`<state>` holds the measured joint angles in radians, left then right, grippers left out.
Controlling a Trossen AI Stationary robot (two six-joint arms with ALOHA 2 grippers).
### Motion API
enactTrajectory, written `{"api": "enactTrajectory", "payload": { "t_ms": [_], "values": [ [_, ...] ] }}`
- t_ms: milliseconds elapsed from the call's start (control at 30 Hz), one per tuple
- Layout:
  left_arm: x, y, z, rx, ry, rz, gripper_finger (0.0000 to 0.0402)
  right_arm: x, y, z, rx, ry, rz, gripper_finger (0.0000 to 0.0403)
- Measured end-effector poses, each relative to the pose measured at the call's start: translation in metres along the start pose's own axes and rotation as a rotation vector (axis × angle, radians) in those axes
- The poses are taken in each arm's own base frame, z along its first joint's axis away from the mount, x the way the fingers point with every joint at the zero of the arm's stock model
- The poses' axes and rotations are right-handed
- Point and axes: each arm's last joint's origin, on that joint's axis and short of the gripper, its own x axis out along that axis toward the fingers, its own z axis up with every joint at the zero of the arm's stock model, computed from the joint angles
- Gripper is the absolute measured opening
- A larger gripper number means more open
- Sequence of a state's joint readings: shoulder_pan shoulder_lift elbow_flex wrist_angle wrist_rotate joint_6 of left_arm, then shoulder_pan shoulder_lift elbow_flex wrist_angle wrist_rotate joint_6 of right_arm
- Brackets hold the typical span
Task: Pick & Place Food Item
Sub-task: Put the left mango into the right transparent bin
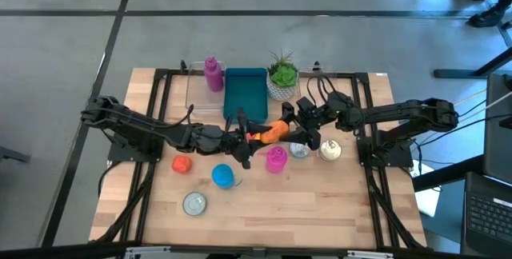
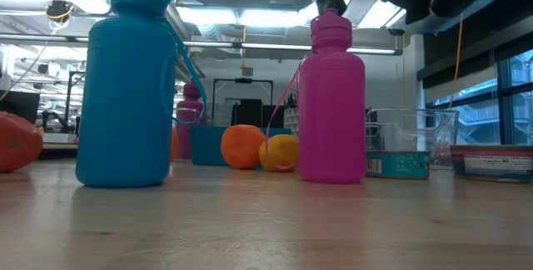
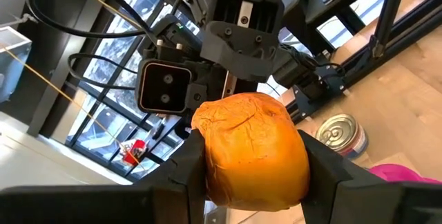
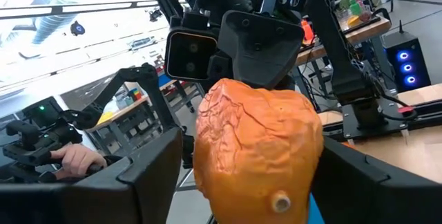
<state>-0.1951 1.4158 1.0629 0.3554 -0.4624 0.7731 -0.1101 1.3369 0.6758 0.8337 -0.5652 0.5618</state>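
An orange food item with wrinkled skin hangs in the air above the middle of the table, between my two grippers. My left gripper comes at it from the table's left and is shut on it. My right gripper comes from the right and is open. In the right wrist view its two fingers stand on either side of the same item, with a gap showing on one side. The two grippers face each other, each wrist camera seeing the other's. My left gripper pinches the orange item by two opposite sides between its two fingers. The fingers lie about level and come from the table's left. The item bulges out beyond the fingers and is lifted clear of the table.
On the table stand a blue bottle, a pink bottle, a red-orange item, cans, a teal bin, a magenta bottle and a plant. Two orange fruits lie behind the bottles.
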Motion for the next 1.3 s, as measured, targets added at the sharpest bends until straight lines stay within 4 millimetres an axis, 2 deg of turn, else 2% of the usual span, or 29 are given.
{"api": "enactTrajectory", "payload": {
  "t_ms": [400,700,867,1067,1300],
  "values": [
    [0.0,-0.001,-0.001,-0.004,0.012,-0.004,0.0146,0.0,0.0,0.0,-0.015,0.002,-0.002,0.0178],
    [-0.001,-0.001,0.005,-0.076,-0.013,0.032,0.0199,0.0,0.0,0.0,-0.044,-0.001,-0.008,0.017],
    [-0.006,0.004,0.024,-0.13,-0.029,0.069,0.0217,0.0,0.002,0.003,-0.07,-0.02,-0.005,0.017],
    [-0.017,0.012,0.053,-0.157,-0.059,0.142,0.0219,-0.002,0.003,0.005,-0.086,-0.024,-0.019,0.0169],
    [-0.031,0.019,0.073,-0.12,0.127,0.344,0.0221,-0.013,0.01,0.017,-0.1,-0.045,-0.04,0.0169]
  ]
}}
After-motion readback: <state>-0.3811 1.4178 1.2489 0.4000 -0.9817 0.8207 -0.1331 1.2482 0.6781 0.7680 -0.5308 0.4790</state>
